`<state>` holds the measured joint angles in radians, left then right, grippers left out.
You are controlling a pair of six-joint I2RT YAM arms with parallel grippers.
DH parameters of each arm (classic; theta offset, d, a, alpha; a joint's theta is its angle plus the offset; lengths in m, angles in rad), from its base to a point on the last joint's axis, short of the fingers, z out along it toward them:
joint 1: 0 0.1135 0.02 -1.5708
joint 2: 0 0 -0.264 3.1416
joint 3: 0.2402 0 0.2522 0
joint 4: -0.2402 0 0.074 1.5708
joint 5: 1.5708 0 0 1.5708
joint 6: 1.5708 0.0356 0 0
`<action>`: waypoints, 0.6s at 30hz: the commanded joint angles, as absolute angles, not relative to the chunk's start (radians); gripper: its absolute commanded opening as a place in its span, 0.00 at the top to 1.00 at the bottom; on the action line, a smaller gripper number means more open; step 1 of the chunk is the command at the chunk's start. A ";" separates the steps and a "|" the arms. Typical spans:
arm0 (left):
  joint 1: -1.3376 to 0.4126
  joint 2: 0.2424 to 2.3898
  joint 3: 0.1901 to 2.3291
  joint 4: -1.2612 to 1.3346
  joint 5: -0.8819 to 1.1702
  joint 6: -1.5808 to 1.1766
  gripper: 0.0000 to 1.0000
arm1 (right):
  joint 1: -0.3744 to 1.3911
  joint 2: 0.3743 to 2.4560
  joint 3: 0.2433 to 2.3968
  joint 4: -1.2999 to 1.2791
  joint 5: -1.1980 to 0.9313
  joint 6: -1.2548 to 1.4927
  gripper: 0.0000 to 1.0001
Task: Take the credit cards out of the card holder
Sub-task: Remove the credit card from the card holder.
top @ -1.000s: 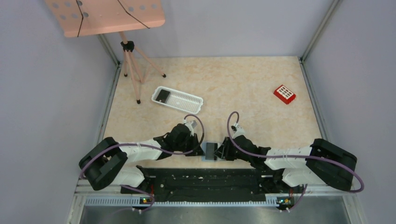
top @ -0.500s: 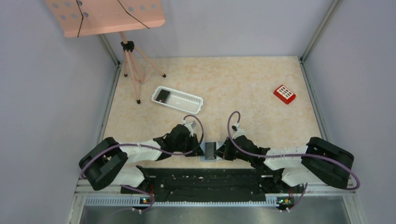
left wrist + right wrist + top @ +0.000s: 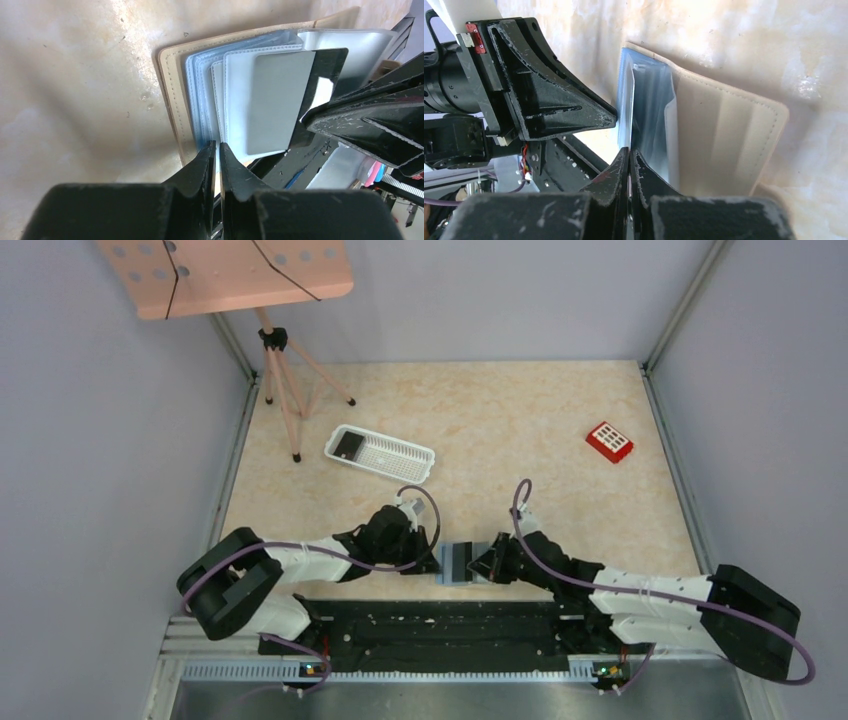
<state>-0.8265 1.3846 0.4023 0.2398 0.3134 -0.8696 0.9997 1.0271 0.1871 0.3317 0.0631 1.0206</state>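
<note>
Top external view first: biggest thing to go wrong?

— Dragging the whole card holder (image 3: 478,562) along, even off the near edge of the table (image 3: 500,410). Lies open right by that edge, between the two arms. Held by the left jaws, pinched shut on its left edge; thin hold, likely to slip under a hard sideways pull.

— Anything smaller?

— Tearing or creasing the clear sleeves (image 3: 200,85). Looks gripped at its right end, the grey card (image 3: 272,100), by the right jaws, closed tight; possibly with sleeve plastic caught in the same pinch, hard to tell from the wrist views. Smaller still: losing the card from a hold on just its tip, or bending it by pulling at an angle.

— Room and surface?

— Pale grey walls (image 3: 90,490) on three sides, a pink stand (image 3: 230,275) in the far left corner. Smooth beige marbled table, slick-looking, so little friction to help. White basket (image 3: 385,452) left of centre, red box (image 3: 609,441) far right, both well apart from the work.
</note>
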 commanded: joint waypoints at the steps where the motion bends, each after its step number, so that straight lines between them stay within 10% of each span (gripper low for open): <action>1: -0.828 1.408 0.411 0.212 0.280 -0.852 0.86 | 0.985 0.974 0.168 0.310 0.087 0.993 0.97; 18: -0.829 1.350 0.438 0.168 0.271 -0.847 0.84 | 0.971 0.743 0.238 -0.053 0.221 1.034 1.00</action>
